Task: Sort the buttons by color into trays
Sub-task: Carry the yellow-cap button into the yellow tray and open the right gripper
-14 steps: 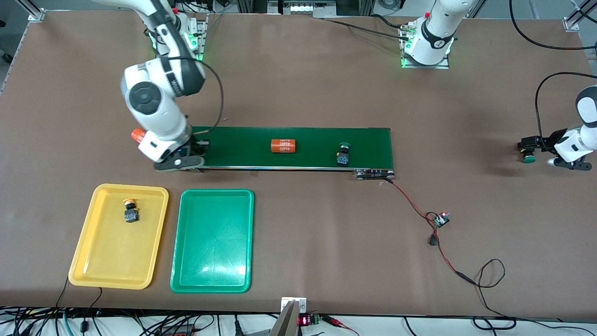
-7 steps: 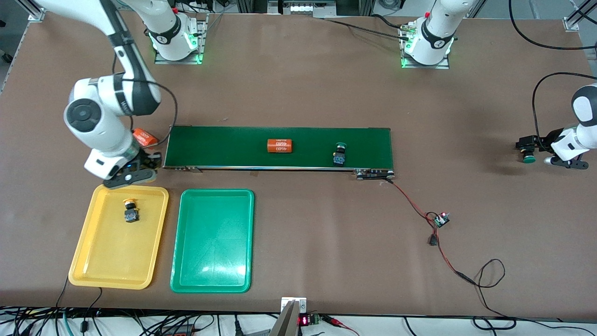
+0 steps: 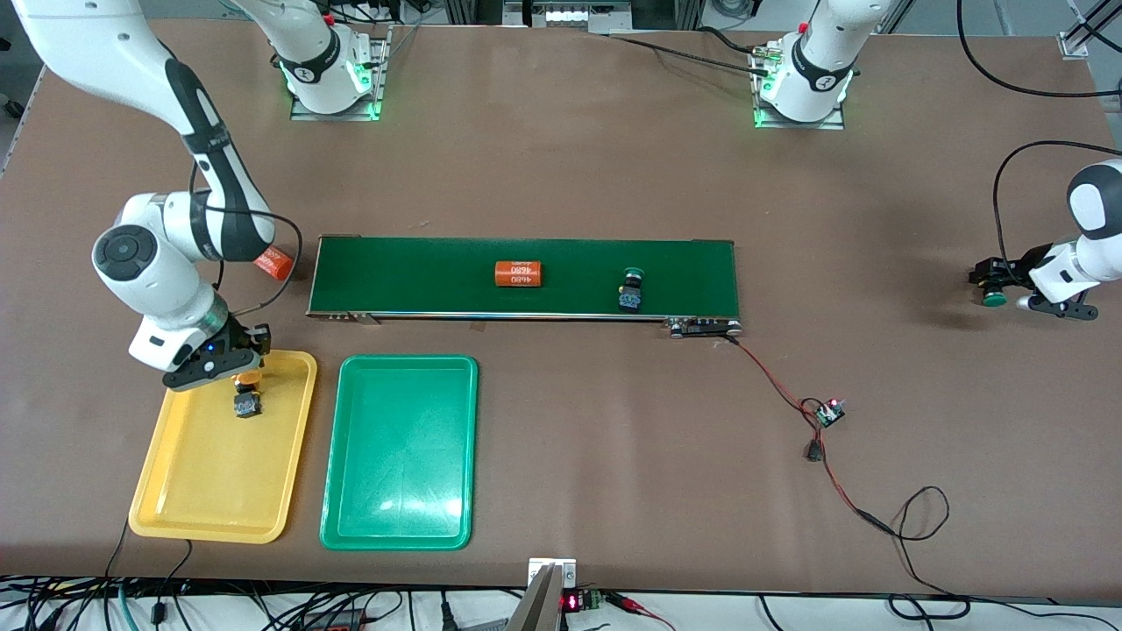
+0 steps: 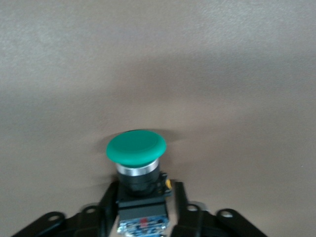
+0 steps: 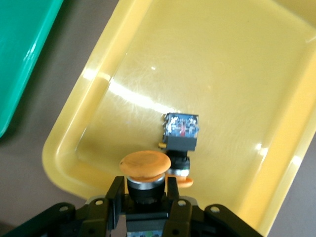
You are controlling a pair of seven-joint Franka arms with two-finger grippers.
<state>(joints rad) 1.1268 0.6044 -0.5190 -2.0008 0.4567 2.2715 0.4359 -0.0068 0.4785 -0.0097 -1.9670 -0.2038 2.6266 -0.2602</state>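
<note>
There were 2 yellow-orange buttons (image 5: 181,131) (image 5: 145,168), 2 green buttons (image 3: 631,290) (image 4: 137,148), 2 trays (image 3: 158,491) (image 3: 399,535) and 2 orange cylinders (image 3: 517,273) (image 3: 274,263), 1 cylinder and 1 green button on the conveyor belt (image 3: 421,272).

A dark green conveyor (image 3: 526,277) lies across the brown table (image 3: 570,175), an orange cylinder (image 3: 517,273) lying on it. Another cylinder (image 3: 273,262), half hidden, seems to lie just off its end. A red-black wire (image 3: 789,394) trails to a small board (image 3: 829,412).

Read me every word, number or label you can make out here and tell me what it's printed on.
"4680", upside down in white: on the orange cylinder lying on the green conveyor belt.
White print on the second orange cylinder, off the belt's end toward the right arm: too blurred to read.
Red digits on the small display at the table's near edge: too small to read.
</note>
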